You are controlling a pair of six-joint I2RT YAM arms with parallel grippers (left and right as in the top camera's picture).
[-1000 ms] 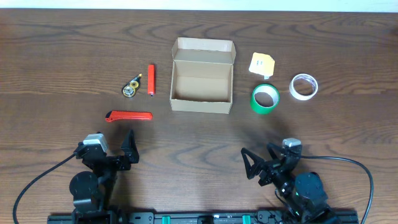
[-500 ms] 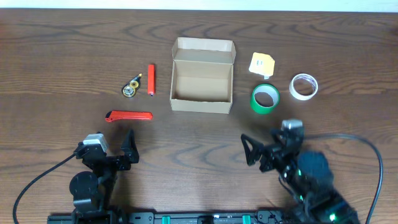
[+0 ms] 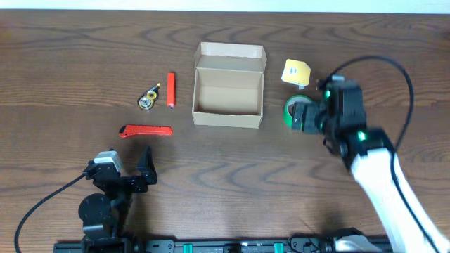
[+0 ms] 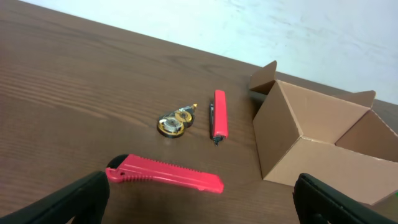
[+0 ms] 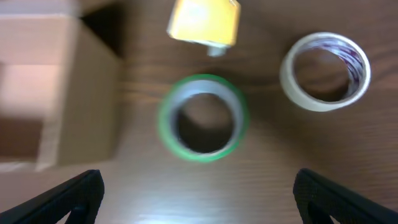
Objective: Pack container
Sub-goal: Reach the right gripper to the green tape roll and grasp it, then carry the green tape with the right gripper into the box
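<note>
The container (image 3: pixel 226 119) is an open tan cardboard box at mid-table, lid flap standing at its far side; its inside looks bare. It also shows in the left wrist view (image 4: pixel 311 149) and the right wrist view (image 5: pixel 56 93). My right gripper (image 3: pixel 309 121) (image 5: pixel 199 193) hangs open over the table, just on the near side of a green tape roll (image 3: pixel 290 112) (image 5: pixel 166 124), holding nothing. My left gripper (image 3: pixel 126 167) (image 4: pixel 199 199) rests open near the front edge, a red box cutter (image 3: pixel 145 131) (image 4: pixel 165 174) lying just ahead of it.
A red stapler (image 3: pixel 170 90) (image 4: pixel 219 112) and a small tape dispenser (image 3: pixel 148 98) (image 4: pixel 176 121) lie left of the box. A yellow packet (image 3: pixel 296 72) (image 5: pixel 204 22) lies behind the green roll. A white tape roll (image 5: pixel 287 81) lies right of it, hidden under my right arm in the overhead view.
My right arm has swung from the table's front edge forward to above the tape rolls beside the box. The left arm and all objects have stayed put.
</note>
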